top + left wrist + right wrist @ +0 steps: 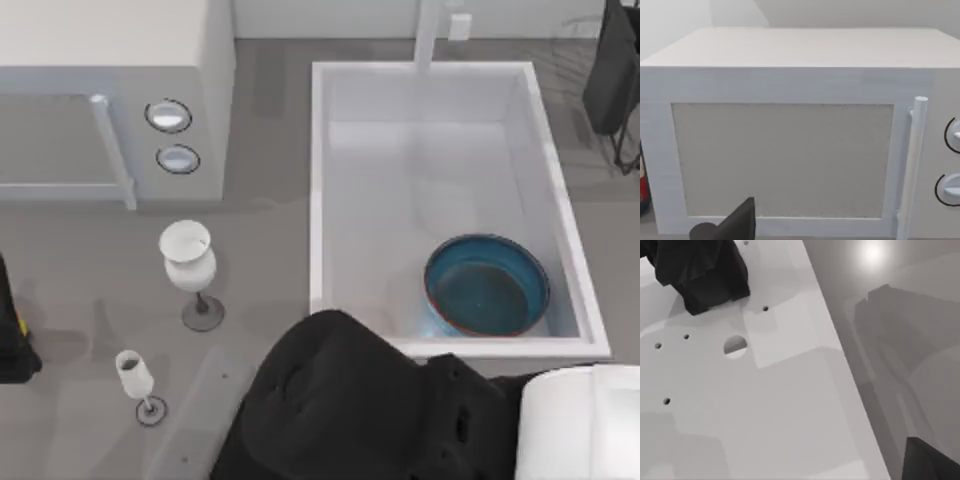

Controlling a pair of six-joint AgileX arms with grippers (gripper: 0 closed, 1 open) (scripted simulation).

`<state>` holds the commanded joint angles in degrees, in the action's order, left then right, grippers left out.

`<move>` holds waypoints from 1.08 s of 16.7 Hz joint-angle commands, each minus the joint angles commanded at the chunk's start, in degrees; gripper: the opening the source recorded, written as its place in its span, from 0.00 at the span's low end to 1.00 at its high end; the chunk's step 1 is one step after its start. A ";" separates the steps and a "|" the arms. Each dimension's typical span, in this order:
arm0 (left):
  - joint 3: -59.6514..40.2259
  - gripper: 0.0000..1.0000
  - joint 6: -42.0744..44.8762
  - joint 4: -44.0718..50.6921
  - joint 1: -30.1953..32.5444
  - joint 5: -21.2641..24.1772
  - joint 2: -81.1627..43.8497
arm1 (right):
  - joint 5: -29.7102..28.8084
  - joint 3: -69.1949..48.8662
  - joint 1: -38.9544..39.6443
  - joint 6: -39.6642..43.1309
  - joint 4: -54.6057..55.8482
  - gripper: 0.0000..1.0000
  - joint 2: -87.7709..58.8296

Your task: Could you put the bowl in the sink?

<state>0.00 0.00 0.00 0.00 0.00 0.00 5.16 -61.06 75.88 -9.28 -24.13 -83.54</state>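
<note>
Sitting already inside the sink at its near right corner, the bowl looks rigid, smooth and breakable, so you would pinch its thin rim gently, though whether either claw is wide or narrow, you cannot tell.

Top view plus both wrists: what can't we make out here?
- Bowl in the sink: whether it sits flat or leans on the wall is unclear in the top view.
- Table's near edge, top view: covered by a dark arm body.
- Microwave-like box: knobs cut by the left wrist view's edge.
- Small wine glass: too small for detail.
- Both grippers' finger state: cannot tell.
</note>
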 joint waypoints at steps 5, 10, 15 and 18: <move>0.00 1.00 0.00 0.00 0.00 0.00 0.00 | -10.65 4.88 -6.48 1.62 25.69 0.00 2.38; 0.00 1.00 0.00 0.00 0.00 0.00 0.00 | -24.01 9.49 -18.04 3.90 49.15 0.00 1.47; 0.00 1.00 0.00 0.00 0.00 0.00 0.00 | -36.03 15.56 -30.16 6.44 65.77 0.00 -3.17; 0.00 1.00 0.00 0.00 0.00 0.00 0.00 | -41.27 18.79 -35.76 7.57 71.79 0.00 -6.37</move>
<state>0.00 0.00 0.00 0.00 0.00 0.00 -36.11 -42.28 40.12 -1.71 47.66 -89.91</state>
